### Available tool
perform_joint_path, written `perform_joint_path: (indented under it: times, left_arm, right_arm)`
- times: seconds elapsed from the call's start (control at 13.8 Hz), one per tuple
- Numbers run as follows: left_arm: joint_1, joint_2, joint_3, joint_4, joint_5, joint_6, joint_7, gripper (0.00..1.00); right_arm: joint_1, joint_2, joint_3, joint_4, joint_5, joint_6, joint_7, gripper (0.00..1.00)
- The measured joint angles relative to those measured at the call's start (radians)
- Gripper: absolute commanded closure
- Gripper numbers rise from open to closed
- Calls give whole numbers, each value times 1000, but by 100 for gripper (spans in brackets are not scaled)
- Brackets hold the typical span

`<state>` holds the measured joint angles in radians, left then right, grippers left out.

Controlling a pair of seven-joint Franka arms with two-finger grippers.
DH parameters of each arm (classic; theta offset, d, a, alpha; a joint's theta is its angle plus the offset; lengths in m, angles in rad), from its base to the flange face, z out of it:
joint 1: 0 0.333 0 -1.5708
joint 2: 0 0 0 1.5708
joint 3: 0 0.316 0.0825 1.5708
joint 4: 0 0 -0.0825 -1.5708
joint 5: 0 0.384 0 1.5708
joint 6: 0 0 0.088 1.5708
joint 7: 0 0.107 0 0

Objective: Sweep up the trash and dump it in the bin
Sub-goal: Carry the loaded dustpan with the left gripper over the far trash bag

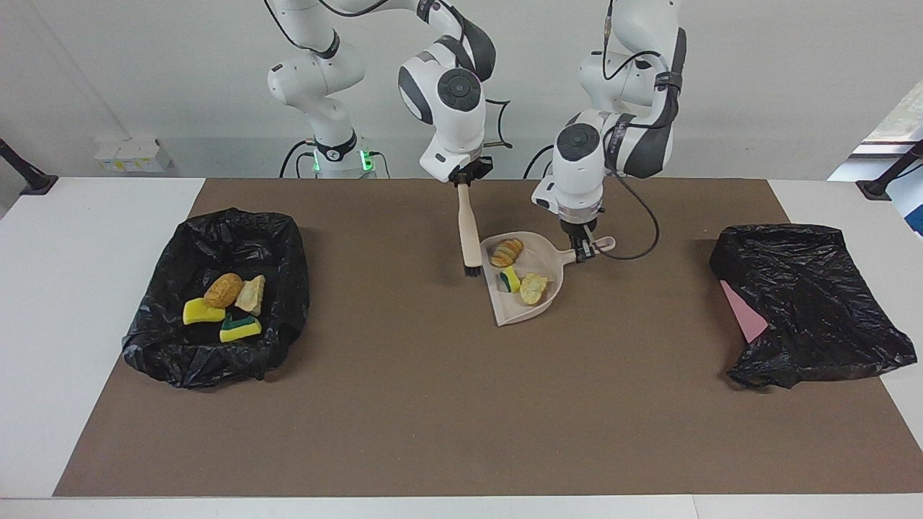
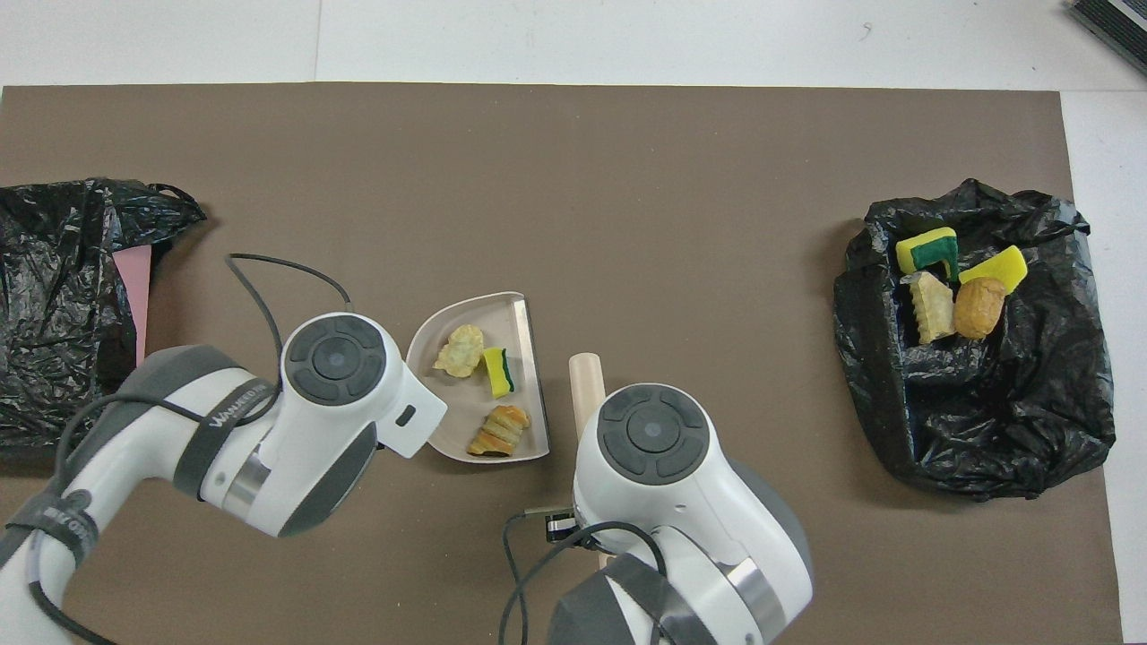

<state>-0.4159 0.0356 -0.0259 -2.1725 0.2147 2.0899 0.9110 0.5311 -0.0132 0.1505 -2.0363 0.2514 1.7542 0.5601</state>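
Three pieces of trash lie in the beige dustpan [image 1: 515, 306] [image 2: 461, 399]: a striped bread chunk [image 1: 506, 252] [image 2: 500, 430], a yellow green-backed sponge [image 1: 510, 280] [image 2: 498, 372] and a tan chunk [image 1: 533, 288] [image 2: 460, 349]. My left gripper [image 1: 585, 249] is shut on the dustpan's handle. My right gripper [image 1: 465, 180] is shut on the top of the beige brush [image 1: 470, 231] [image 2: 587, 381], which hangs bristles down beside the pan's open edge. The black-lined bin [image 1: 238, 223] [image 2: 977, 466] at the right arm's end holds several more scraps. In the overhead view both wrists hide the grippers.
A crumpled black bag [image 1: 807, 303] [image 2: 63, 305] with a pink sheet [image 1: 743, 313] showing under it lies at the left arm's end. A brown mat [image 1: 433, 418] covers the table, and a cable [image 1: 642, 231] loops from the left wrist.
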Motion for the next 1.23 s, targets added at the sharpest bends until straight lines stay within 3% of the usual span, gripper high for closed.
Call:
perform_joint_path:
  times: [0.22,0.58,0.87,1.23]
  left_arm:
    - [101,1,4,53,-7,-1,150,100]
    - [249,4,7,202,-96,-94,380,100]
    - [363,10,8,319,-131,-214,556,100]
    - [527,22,15,388,-134,-295,762,100]
  right_arm:
    - [17,-79,2,-85,0,5,54,100]
    - [188,-217,14,-279,7,113,217,100]
    - [258,-228,20,-354,89,245,257,100]
    - [344,-225,21,-442,99,385,260,100]
